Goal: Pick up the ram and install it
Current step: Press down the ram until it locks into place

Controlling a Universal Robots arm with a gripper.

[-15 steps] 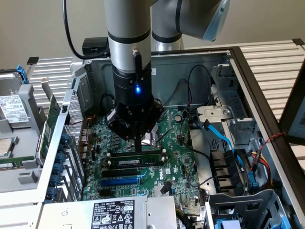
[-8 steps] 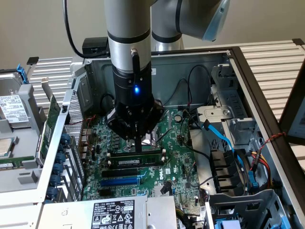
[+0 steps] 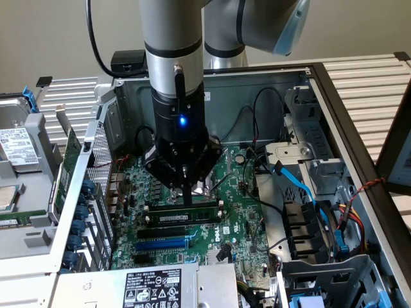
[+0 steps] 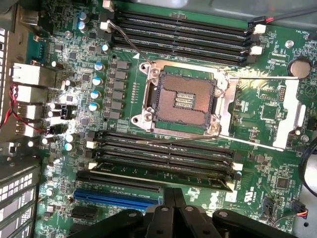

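Observation:
The ram is a dark stick with a pale label strip. It stands on edge in a black slot of the green motherboard, just in front of the CPU socket. My gripper hangs straight down over its middle, fingers shut together, their tips at the stick's top edge with nothing between them. In the wrist view the ram lies in the slot row nearest my gripper, below the bare CPU socket.
Empty black slots with white end clips run beyond the socket. A long blue slot lies in front of the ram. Black cables and a blue cable hang at the exterior view's right. The case walls close in.

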